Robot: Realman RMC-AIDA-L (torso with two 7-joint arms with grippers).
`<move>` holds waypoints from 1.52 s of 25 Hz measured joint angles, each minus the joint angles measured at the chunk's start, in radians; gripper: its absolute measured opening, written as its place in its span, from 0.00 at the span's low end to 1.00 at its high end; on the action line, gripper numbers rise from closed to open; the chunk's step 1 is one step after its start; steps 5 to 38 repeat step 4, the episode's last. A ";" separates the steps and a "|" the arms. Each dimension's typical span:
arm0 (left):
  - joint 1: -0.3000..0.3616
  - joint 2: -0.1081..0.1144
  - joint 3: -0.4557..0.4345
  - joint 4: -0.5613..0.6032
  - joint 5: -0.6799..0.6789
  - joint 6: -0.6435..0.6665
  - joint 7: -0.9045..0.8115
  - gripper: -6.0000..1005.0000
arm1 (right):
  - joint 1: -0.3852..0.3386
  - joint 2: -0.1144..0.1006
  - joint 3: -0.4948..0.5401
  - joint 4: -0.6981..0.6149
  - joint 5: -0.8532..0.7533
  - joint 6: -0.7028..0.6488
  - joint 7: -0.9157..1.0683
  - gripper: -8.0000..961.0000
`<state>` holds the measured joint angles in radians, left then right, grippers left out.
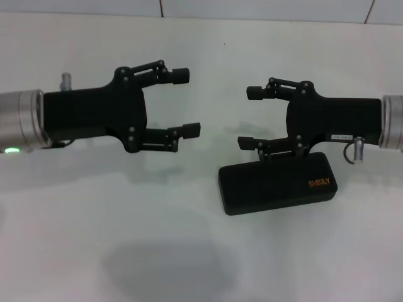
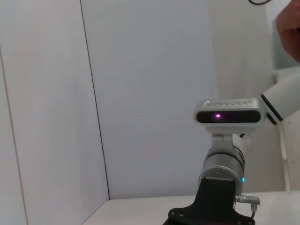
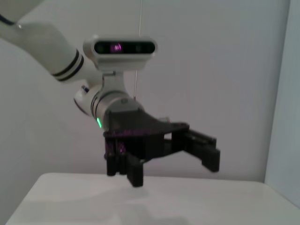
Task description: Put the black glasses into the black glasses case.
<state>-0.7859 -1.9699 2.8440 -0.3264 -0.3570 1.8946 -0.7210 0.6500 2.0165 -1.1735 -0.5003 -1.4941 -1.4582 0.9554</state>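
Nearest the camera in the head view, the white worktop [image 1: 94,251] fills the lower frame, bare but for a soft grey shadow at lower centre.

Beyond it, right of centre, lies the case [image 1: 277,183]: a flat black box with rounded corners, lid closed, orange lettering near its right end. It rests flat on the worktop, slightly skewed, its right end a little farther back than its left.

The right gripper [image 1: 250,118] enters from the right edge of the frame, above the worktop, its fingers pointing towards centre. The jaws stand spread with nothing between them. The lower finger [image 1: 252,143] sits just behind the case's far edge; the two are not in contact.

The left gripper [image 1: 187,103] enters from the left edge at about the same height, facing the right one across a gap at mid-frame. Its jaws are likewise spread wide and hold nothing. The right wrist view shows the same left gripper [image 3: 176,161] hanging above the worktop [image 3: 70,197], fingers apart, a green light on its wrist.

The glasses show in none of the three views, so their place cannot be told.

Farthest back, a pale wall [image 1: 252,7] closes the top of the head view.
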 joint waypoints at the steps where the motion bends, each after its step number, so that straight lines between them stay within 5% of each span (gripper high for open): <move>1: 0.005 -0.004 0.000 0.001 -0.004 0.000 -0.002 0.88 | -0.002 0.000 0.003 0.000 0.003 -0.006 -0.002 0.91; 4: 0.016 -0.021 0.000 -0.001 -0.011 -0.001 -0.003 0.88 | -0.011 -0.002 0.005 0.000 0.006 -0.011 -0.003 0.91; 38: 0.016 -0.021 0.000 -0.001 -0.011 -0.001 -0.003 0.88 | -0.011 -0.002 0.005 0.000 0.006 -0.011 -0.003 0.91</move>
